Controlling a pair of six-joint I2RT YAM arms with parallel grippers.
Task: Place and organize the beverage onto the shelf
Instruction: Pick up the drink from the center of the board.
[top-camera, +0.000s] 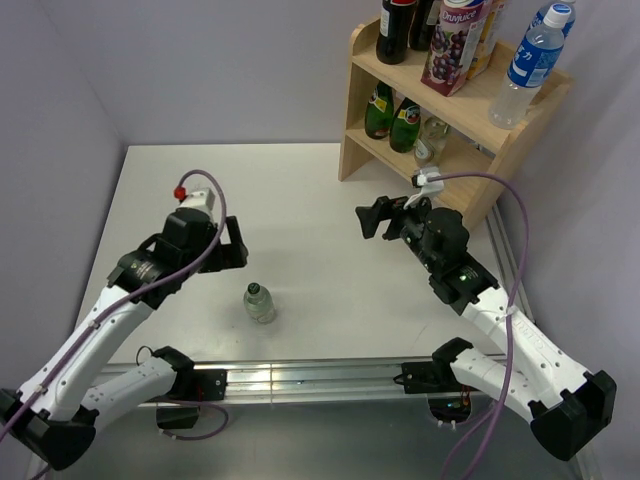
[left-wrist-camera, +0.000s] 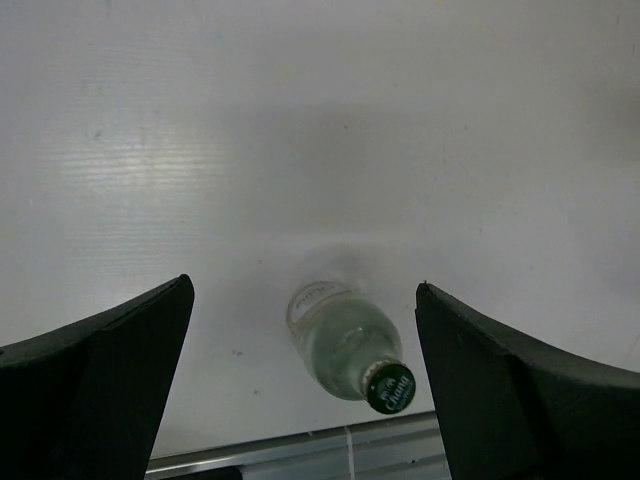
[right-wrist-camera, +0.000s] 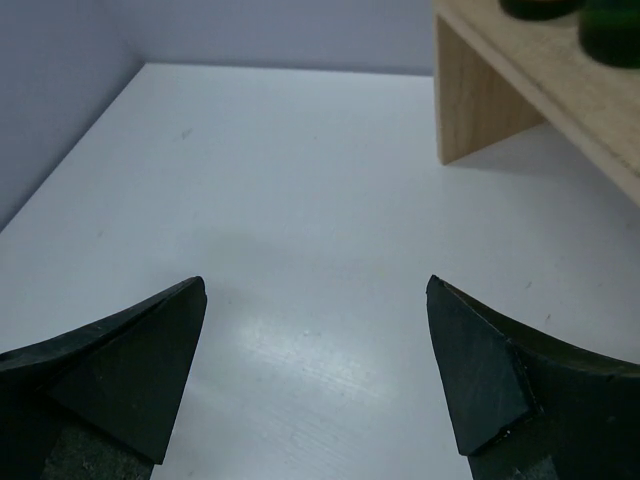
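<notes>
Clear glass with a green cap, the bottle (top-camera: 259, 303) stands upright near the desk's (top-camera: 300, 180) near edge, untouched, just ahead of the left end effector (top-camera: 232, 252), which is spread wide and empty, while the right end effector (top-camera: 370, 218), likewise spread, hovers mid-desk before the far-right corner shelf (top-camera: 455, 150).

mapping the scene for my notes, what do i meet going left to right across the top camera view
left gripper → clear green-capped bottle → right gripper → blue-labelled water bottle on the top tier of the shelf
</notes>
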